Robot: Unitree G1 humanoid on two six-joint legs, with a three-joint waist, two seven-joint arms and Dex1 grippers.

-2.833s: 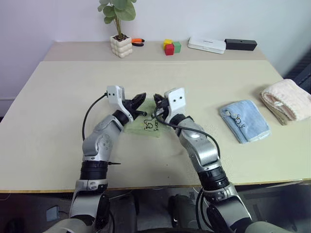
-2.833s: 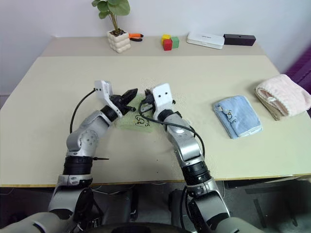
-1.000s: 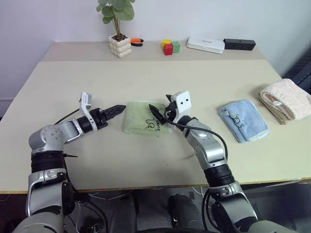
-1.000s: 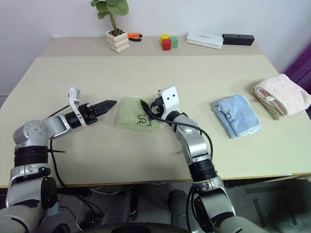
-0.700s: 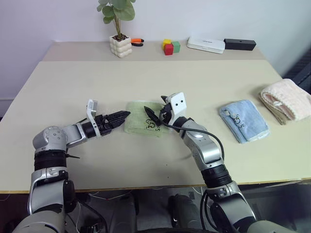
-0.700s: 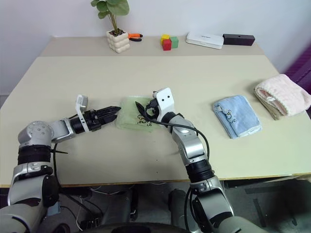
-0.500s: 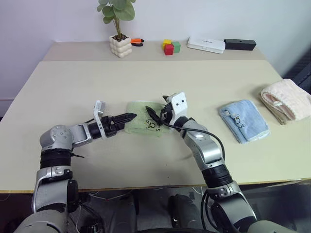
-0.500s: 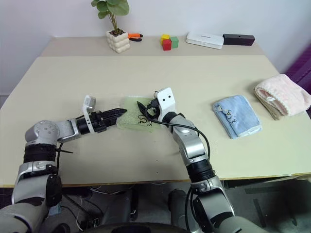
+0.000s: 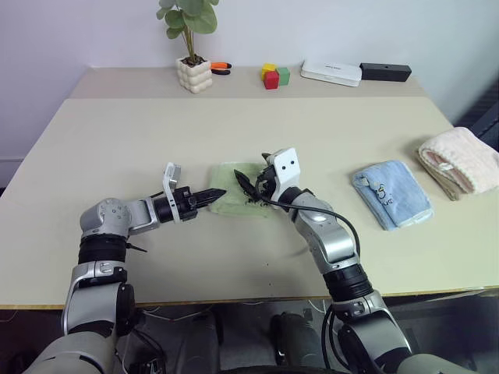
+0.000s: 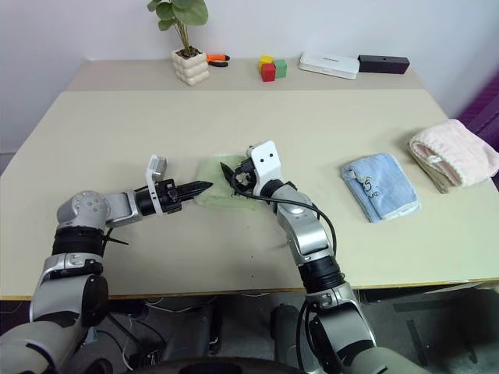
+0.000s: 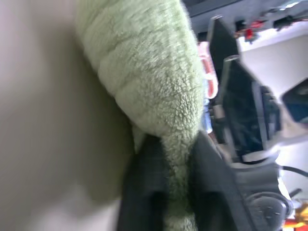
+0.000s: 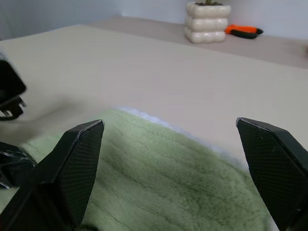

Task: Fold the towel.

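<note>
The light green towel [image 9: 240,196] lies folded at the middle of the table [image 9: 351,125]. My left gripper [image 9: 216,192] reaches in level from the left and is shut on the towel's left edge. In the left wrist view a fold of the terry cloth [image 11: 159,96] is pinched between the two black fingers [image 11: 147,192]. At the towel's right end my right gripper [image 12: 175,163] hovers just above the cloth, open wide, with nothing between its fingers [image 12: 79,163].
A folded light blue cloth [image 9: 392,193] and a pink-cream folded towel [image 9: 461,160] lie to the right. Along the back stand a potted plant [image 9: 193,74], an orange tool [image 9: 221,66], coloured blocks [image 9: 272,75], a white box [image 9: 332,72] and a black box [image 9: 386,72].
My left gripper slid right to the towel's left edge and closed on it. The towel looks pushed narrower. The right gripper stayed roughly in place and opened.
</note>
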